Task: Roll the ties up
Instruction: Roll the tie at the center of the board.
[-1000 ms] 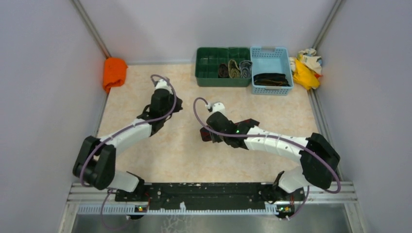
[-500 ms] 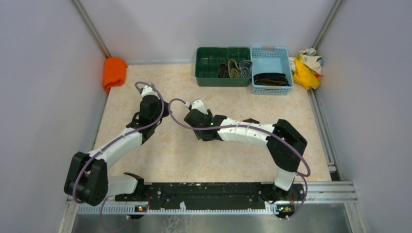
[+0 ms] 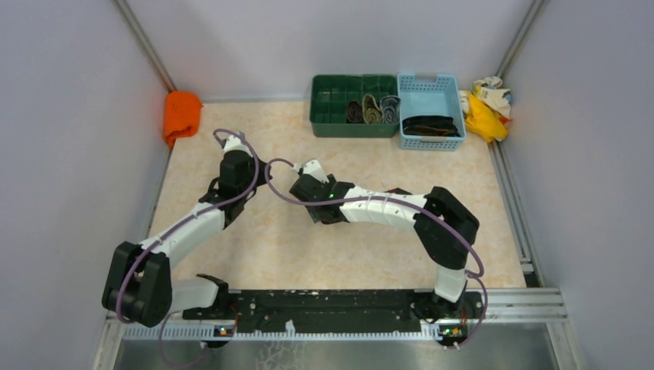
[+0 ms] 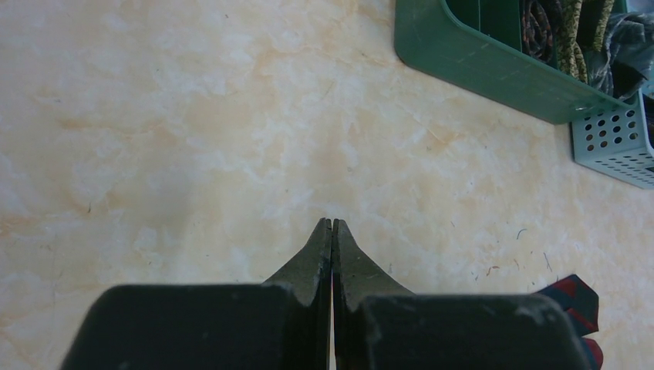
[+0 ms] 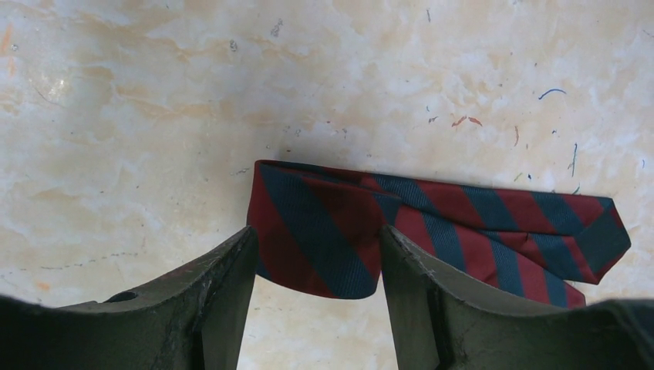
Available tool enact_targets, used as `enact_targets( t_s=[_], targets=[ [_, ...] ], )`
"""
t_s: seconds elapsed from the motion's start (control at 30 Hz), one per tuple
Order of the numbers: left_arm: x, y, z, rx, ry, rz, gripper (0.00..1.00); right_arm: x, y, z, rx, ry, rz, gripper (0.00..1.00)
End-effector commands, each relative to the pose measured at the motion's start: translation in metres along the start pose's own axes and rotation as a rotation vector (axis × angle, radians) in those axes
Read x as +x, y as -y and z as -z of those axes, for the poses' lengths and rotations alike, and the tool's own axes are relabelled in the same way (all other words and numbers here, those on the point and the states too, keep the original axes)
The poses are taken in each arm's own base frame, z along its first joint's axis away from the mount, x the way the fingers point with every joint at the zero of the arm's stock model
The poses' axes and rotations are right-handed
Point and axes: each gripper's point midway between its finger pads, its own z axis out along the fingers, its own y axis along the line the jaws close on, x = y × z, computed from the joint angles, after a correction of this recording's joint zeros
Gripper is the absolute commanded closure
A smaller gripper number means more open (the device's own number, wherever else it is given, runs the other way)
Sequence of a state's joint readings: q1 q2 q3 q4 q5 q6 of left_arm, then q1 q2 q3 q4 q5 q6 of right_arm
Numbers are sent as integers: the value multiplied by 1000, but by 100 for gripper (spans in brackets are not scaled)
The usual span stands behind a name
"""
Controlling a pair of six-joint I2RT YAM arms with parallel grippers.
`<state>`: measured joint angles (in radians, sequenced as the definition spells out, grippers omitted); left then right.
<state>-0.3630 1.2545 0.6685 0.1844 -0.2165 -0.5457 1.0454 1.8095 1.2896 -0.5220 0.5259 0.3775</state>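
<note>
One tie (image 5: 463, 223) | end between spread right end effector (image 5: 316, 239) | long axis along its closing line | left end effector (image 4: 332, 225) pressed together, farther

Striped tie (image 5: 401, 223): dark red with navy diagonal bands. It lies flat at the centre of the table (image 5: 154, 92), one end doubled over, the pointed end toward 3 o'clock in the right wrist view.

Brown tie (image 3: 354, 112), olive tie (image 3: 372, 110), grey-blue tie (image 3: 390, 109): rolled, side by side in the green tray (image 3: 332, 108) at 12 o'clock.

Black ties (image 3: 430, 126): loose in the blue basket (image 3: 429, 79) at 1 o'clock.
</note>
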Motion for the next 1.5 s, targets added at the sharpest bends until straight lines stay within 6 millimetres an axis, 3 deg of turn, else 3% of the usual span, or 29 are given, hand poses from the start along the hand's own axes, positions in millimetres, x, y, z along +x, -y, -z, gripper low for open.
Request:
enact_targets(
  t_s=[0.0, 0.2, 0.47, 0.67, 0.97, 1.47],
  targets=[
    [1, 5, 1, 47, -2, -8, 100, -28, -2, 25, -36, 98, -40, 41],
    [0, 8, 1, 58, -5, -16, 100, -31, -20, 37, -115, 107, -35, 41],
    [5, 7, -2, 60, -23, -14, 100, -6, -36, 15, -135, 18, -25, 40],
    [6, 15, -1, 103, -25, -21, 100, 5, -23, -3, -73, -17, -42, 39],
    [4, 22, -1, 144, -22, -29, 100, 12, 4, -5, -1, -30, -78, 39],
    [4, 25, 0, 164, -19, -33, 100, 40, 20, -26, 113, -123, -59, 39]
  ],
)
